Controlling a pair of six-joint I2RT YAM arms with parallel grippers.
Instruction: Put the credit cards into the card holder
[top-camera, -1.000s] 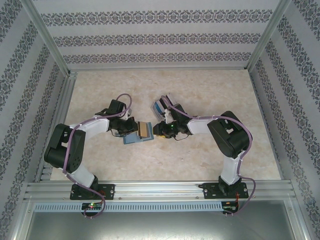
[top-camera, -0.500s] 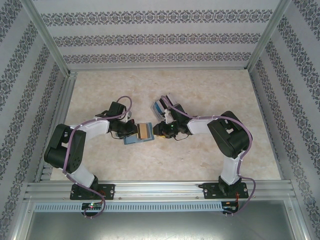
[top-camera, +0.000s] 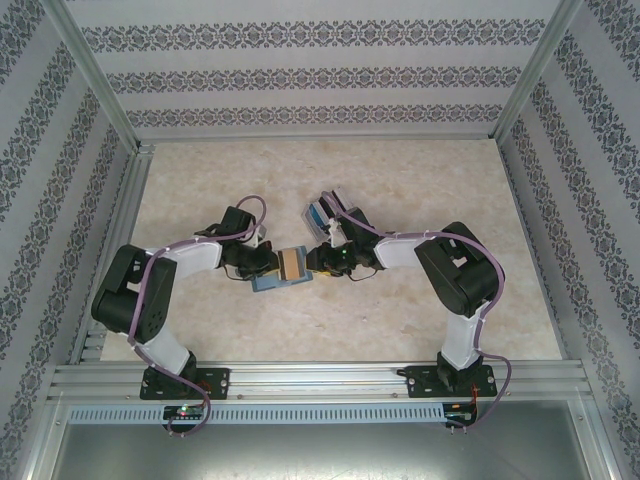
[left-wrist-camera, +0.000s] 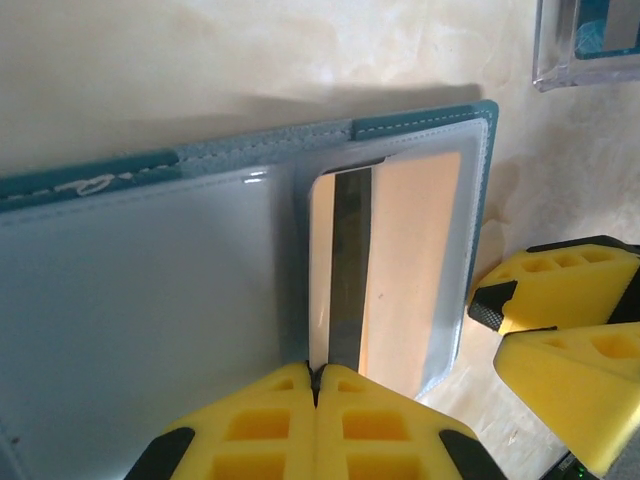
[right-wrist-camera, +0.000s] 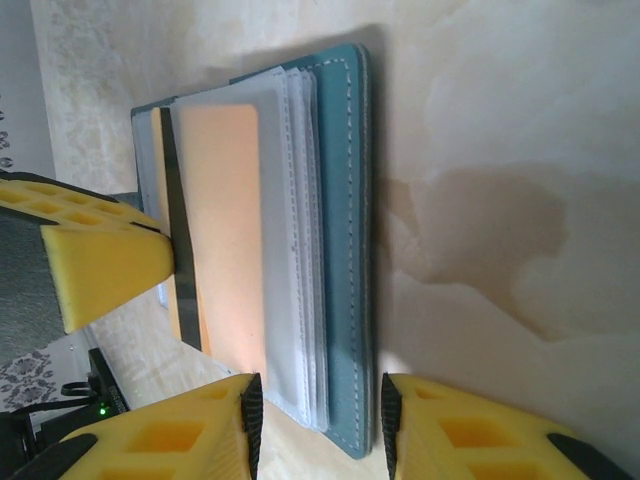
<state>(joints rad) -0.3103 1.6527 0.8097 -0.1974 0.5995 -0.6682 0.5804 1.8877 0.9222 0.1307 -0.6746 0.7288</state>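
Marble-look table (top-camera: 420, 180); left gripper (left-wrist-camera: 316, 372) pinches tan-orange, dark-striped card (left-wrist-camera: 405, 260) mostly sleeved in teal card holder (right-wrist-camera: 345, 200); right gripper (right-wrist-camera: 317, 415) stands part open at that holder's edge

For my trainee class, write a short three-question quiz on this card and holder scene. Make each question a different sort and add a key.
1. True or false: the left claw stands open, holding nothing.
2. Which colour is the card lying partly inside the card holder? A red; B tan-orange with a dark stripe; C blue.
3. Short answer: what lies between the jaws of the right claw?
Key: 1 false, it is shut on the card's edge. 2 B. 3 the card holder's edge.
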